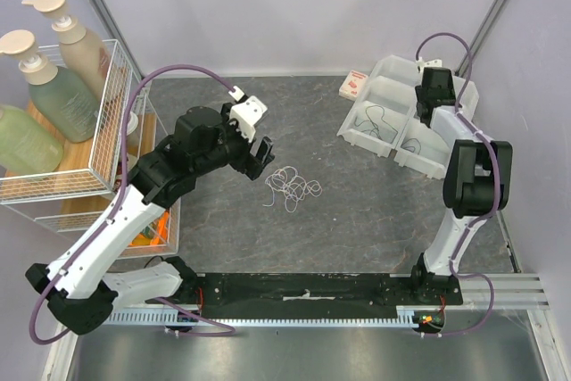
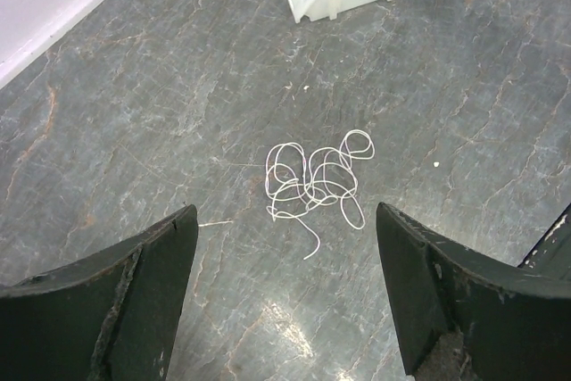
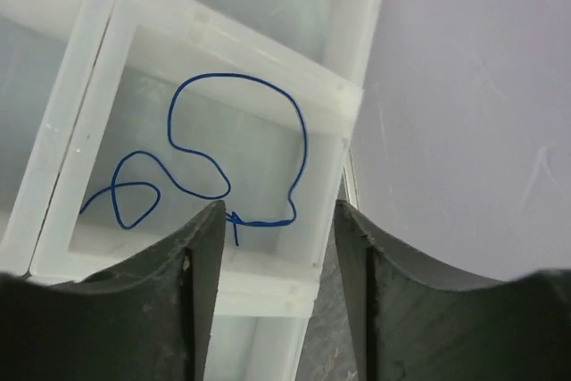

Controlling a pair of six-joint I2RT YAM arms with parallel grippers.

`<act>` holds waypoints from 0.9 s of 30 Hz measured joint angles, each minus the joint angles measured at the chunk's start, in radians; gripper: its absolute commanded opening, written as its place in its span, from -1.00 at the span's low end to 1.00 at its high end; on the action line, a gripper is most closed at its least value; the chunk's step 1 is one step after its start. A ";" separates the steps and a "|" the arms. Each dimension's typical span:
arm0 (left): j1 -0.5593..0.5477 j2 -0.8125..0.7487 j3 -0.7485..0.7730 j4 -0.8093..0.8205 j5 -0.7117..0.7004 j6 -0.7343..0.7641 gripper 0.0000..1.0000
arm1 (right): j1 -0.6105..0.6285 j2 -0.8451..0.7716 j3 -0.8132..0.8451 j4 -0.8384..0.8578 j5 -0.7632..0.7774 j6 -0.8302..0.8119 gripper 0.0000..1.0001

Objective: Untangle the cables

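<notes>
**Both grippers empty**

Left gripper [image 2: 285,213] wide open, holding nothing, above the white cable [image 2: 312,180] curled on the table [image 2: 134,113]. Right gripper [image 3: 278,211], jaws parted, empty, over the blue cable [image 3: 236,85] lying in the bin [image 3: 348,104].

Both arms are bolted to a black rail [image 1: 312,287]. The left arm [image 1: 107,238], at the rail's left end, has white link shells between bulky black joint housings and a white bracket [image 1: 250,113] at its wrist. The right arm [image 1: 459,220], at the rail's right end, is built alike. A thick purple hose [image 1: 183,66] runs along each. The left fingers [image 2: 107,310] are black, broad and curved with scuffed edges, as are the right fingers [image 3: 134,310].
</notes>
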 measured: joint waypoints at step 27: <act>-0.002 0.243 0.020 0.029 0.105 -0.155 0.37 | 0.570 -0.275 -0.189 -0.179 -0.645 0.759 0.50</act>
